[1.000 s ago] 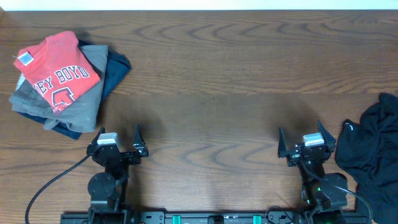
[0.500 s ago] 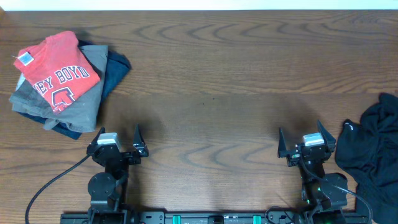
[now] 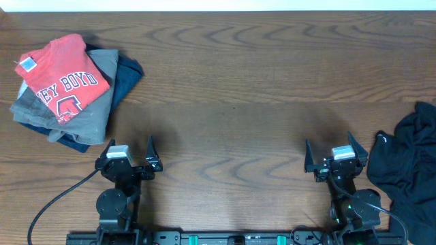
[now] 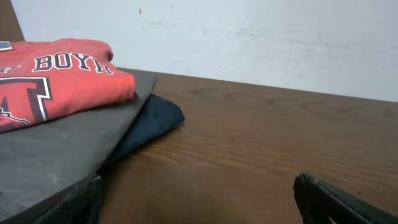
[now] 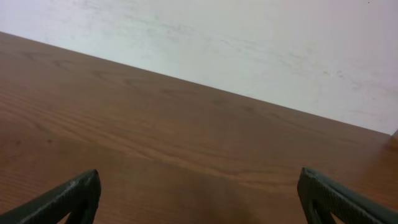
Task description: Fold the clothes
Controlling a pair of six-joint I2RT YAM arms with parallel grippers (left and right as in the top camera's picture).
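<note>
Both pincers rest at the near edge, the left pincer (image 3: 128,148) and the right pincer (image 3: 329,144) alike with jaws spread wide and nothing between them; the right wrist view shows only bare wood between the finger tips, the left one also the folded stack beyond them.

The wooden counter (image 3: 231,88) lies bare across its whole middle. A crumpled black garment (image 3: 409,163) is heaped at the right edge, just beside the right pincer, and looks to be the piece not yet folded. At the far left sits a tidy stack: a grey garment (image 3: 92,109) over a navy one (image 3: 128,73), with the coral-red T-shirt (image 3: 61,78) on top, already folded.

To do this step well, I judge the right pincer should take the black heap by one outer edge rather than its bunched middle, draw it onto the bare centre, and let the left pincer catch an opposite edge so it spreads flat before any crease.

White lettering on the red shirt reads "BOYD", with "EY" showing before it. A small white neck tag (image 3: 28,63) is too small to read.
</note>
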